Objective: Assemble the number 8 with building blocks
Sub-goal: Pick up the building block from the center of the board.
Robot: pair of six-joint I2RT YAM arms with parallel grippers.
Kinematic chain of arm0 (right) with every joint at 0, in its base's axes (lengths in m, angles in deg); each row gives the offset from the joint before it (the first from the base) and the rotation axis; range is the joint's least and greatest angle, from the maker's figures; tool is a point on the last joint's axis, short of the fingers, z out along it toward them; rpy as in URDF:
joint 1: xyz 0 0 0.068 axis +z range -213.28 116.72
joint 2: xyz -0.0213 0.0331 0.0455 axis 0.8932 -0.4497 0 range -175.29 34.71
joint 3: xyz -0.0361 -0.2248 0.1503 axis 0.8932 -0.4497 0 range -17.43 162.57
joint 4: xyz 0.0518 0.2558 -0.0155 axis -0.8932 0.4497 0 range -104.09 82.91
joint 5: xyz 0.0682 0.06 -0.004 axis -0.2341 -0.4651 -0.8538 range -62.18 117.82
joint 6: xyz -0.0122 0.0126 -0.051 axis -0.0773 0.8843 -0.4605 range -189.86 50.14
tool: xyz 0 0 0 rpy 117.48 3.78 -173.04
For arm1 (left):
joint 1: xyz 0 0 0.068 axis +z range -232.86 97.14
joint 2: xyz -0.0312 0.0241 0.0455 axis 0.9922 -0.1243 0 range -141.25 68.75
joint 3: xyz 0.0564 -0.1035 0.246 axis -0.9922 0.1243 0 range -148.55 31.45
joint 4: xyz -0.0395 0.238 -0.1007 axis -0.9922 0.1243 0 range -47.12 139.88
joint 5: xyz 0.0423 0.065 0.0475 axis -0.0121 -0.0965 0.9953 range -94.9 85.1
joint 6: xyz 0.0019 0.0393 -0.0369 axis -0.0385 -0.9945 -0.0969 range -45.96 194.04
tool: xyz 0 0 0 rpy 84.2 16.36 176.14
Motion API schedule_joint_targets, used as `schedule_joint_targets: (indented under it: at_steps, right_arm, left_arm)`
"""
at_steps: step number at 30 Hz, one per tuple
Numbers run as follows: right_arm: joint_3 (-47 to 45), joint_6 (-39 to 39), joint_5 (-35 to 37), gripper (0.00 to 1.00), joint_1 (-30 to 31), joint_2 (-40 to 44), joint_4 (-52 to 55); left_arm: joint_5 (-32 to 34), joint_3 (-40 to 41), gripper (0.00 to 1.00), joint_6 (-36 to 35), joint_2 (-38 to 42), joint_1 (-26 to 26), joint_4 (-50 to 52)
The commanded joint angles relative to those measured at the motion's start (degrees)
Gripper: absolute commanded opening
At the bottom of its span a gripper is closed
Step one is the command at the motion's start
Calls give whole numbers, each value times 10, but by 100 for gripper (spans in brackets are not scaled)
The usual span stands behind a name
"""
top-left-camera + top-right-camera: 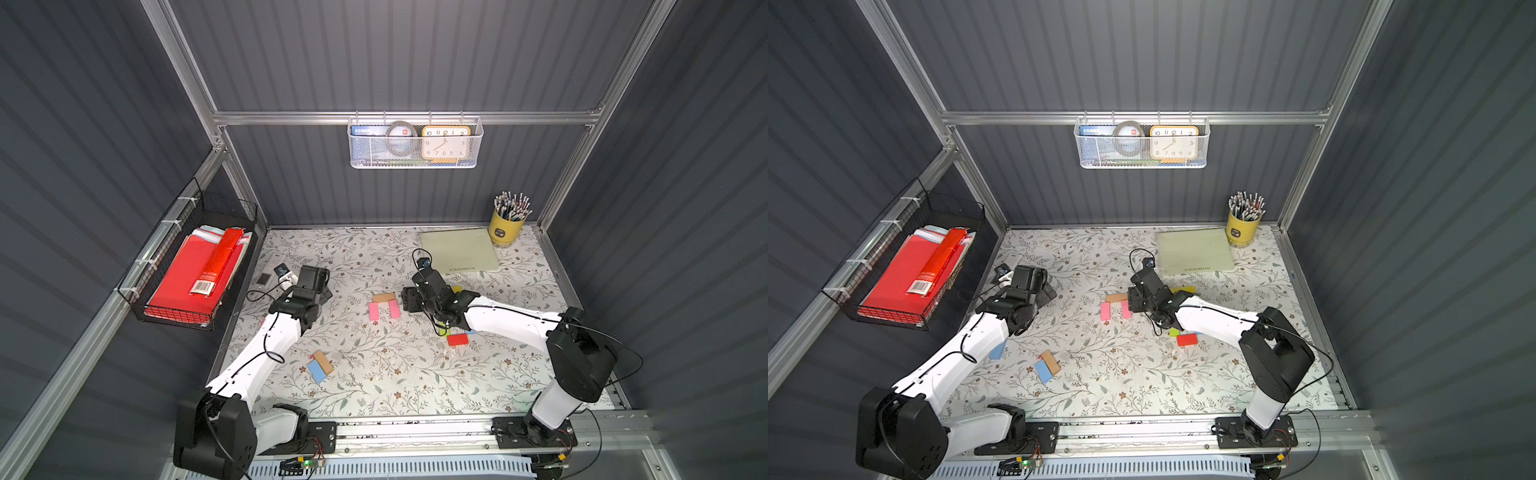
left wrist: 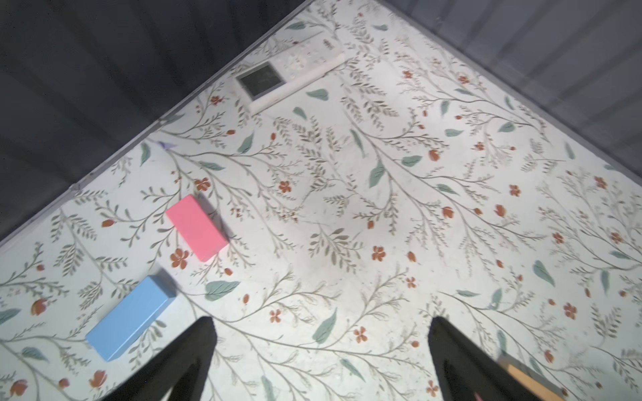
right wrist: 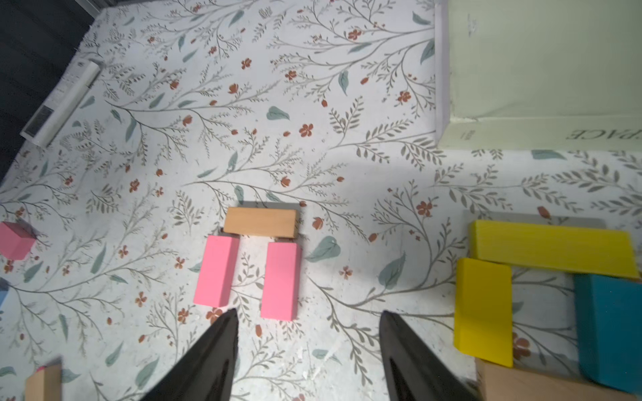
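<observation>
Desk (image 1: 395, 386), left edge: remote (image 2: 288, 74) lies along it, toward the back.

Left gripper (image 2: 321, 319) hangs over the desk near that edge, jaws spread wide, nothing between them. Its wrist view shows a lone pink block (image 2: 196, 227) and a lone blue block (image 2: 132, 317) lying flat close to the left edge, apart from each other.

Front-left: blue block (image 1: 316, 371) and tan block (image 1: 324, 361) lie side by side, touching, skewed to the edges.

Centre: tan bar (image 3: 260, 222) lies crosswise. Two pink blocks (image 3: 216, 270) (image 3: 280, 281) lie parallel with a gap between them, each with one end at the bar's long side. The figure is open toward the front edge.

Right gripper (image 3: 308, 312) is just right of the pink blocks in both top views. Its jaws are parted and hold nothing. Contact with the desk: none.

Right of it: two yellow blocks (image 3: 552, 248) (image 3: 483, 309) meet in an L, with a teal block (image 3: 611, 326) against the longer one. Red block (image 1: 457, 339) lies beside the right arm, toward the front.

Back-right corner: pad (image 1: 457, 249), pencil cup (image 1: 505, 230).
</observation>
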Motion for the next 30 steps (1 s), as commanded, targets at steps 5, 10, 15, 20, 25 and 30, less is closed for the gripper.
schedule_joint_targets:
  at_steps: [5, 10, 15, 20, 25, 30]
  right_arm:
    - [-58, -37, -43, 69, -28, 41, -73]
    - [-90, -54, -73, 69, -52, 52, -105]
    - [-109, -64, -111, 69, -72, 52, -128]
    - [-127, -68, -136, 69, -93, 50, -148]
    - [-138, -64, -150, 69, -104, 53, -157]
    - [-142, -61, -162, 69, -107, 48, -161]
  left_arm:
    - [-107, 18, 99, 33, -3, 114, 57]
    - [-138, 20, 99, 28, -38, 187, 60]
    - [-183, 22, 96, 15, -77, 243, 27]
    - [-186, 8, 92, 12, -130, 267, 9]
    - [-184, -15, 86, 3, -172, 286, -6]
    - [-178, -49, 82, -2, -210, 289, -3]
